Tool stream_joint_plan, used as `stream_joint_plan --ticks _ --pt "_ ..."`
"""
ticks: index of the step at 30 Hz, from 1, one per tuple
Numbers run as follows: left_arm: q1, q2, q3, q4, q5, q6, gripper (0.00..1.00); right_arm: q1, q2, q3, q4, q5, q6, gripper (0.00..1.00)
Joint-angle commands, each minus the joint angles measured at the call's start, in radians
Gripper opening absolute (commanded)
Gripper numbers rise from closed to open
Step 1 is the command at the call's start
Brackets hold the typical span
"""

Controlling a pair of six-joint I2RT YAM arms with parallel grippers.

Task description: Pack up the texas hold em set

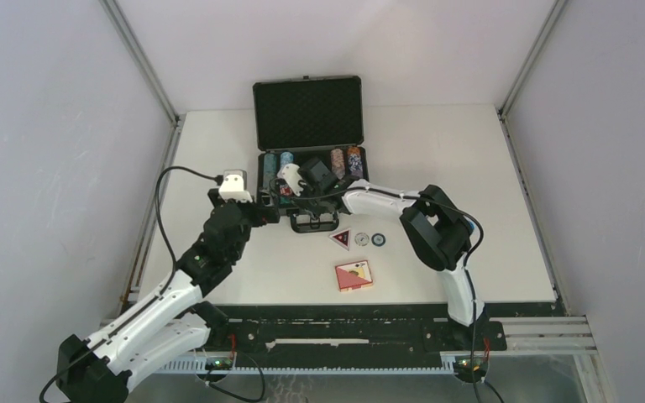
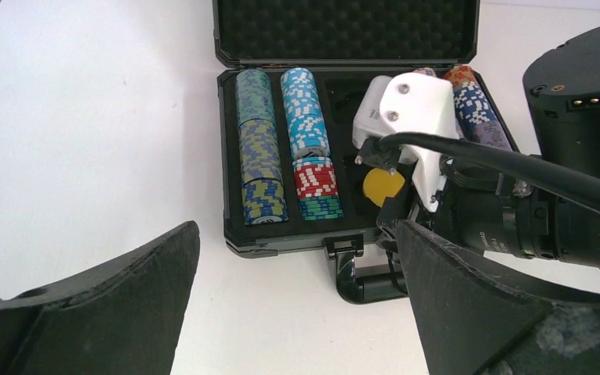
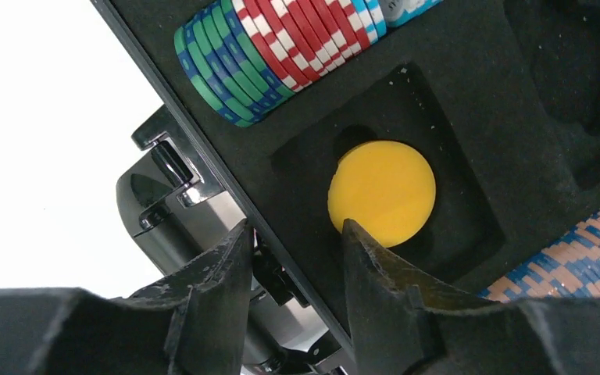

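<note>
Fingers (image 3: pixel 219 273) of the right gripper (image 3: pixel 293 254) partly apart, tips low over the front rim of the open black case (image 2: pixel 281 241), one tip at the edge of a yellow disc (image 3: pixel 382 203) lying flat in a square foam pocket. Fingers (image 2: pixel 109 312) of the left gripper (image 2: pixel 297 312) spread wide and empty, near the case's front left corner. Case at the middle of the table's (image 1: pixel 487 168) far edge, lid (image 1: pixel 308 113) upright, rows of chips (image 2: pixel 259 148) on either side of the pocket. Across the case's middle, blocking the left wrist view: white camera housing (image 2: pixel 406 117) and black cable (image 2: pixel 500 160) of the right arm. Between case and near edge: triangular button (image 1: pixel 341 238), two round buttons (image 1: pixel 361 238), red card deck (image 1: pixel 353 275). On the right arm's motor (image 2: pixel 562 226): "DAMIAO".
</note>
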Motion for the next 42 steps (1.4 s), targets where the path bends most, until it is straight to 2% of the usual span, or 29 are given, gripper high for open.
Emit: stream_joint_plan --ticks 1,3,4,5,15,24,42 --pt "-0.007 -0.023 -0.024 0.015 -0.025 0.023 1.00 -0.031 0.110 0.025 -0.069 0.040 -0.086 0.42" --pt "-0.006 -0.022 -0.024 0.017 -0.026 0.026 1.00 -0.033 0.110 0.027 -0.076 0.035 -0.091 0.14" --pt "-0.006 -0.020 -0.023 0.016 -0.026 0.026 1.00 -0.033 0.104 0.020 -0.075 0.031 -0.087 0.04" --pt "-0.007 -0.020 -0.023 0.015 -0.028 0.027 1.00 -0.031 0.094 0.009 -0.074 0.026 -0.086 0.00" --pt "-0.007 -0.032 -0.025 0.018 -0.030 0.019 1.00 0.051 0.001 -0.131 -0.065 -0.018 -0.036 0.00" --pt "-0.007 -0.046 -0.030 0.017 -0.026 0.016 1.00 0.148 -0.034 -0.192 -0.047 -0.067 0.027 0.00" --pt "-0.007 -0.040 -0.034 0.023 -0.022 0.007 1.00 0.220 -0.123 -0.291 -0.035 -0.095 0.090 0.00"
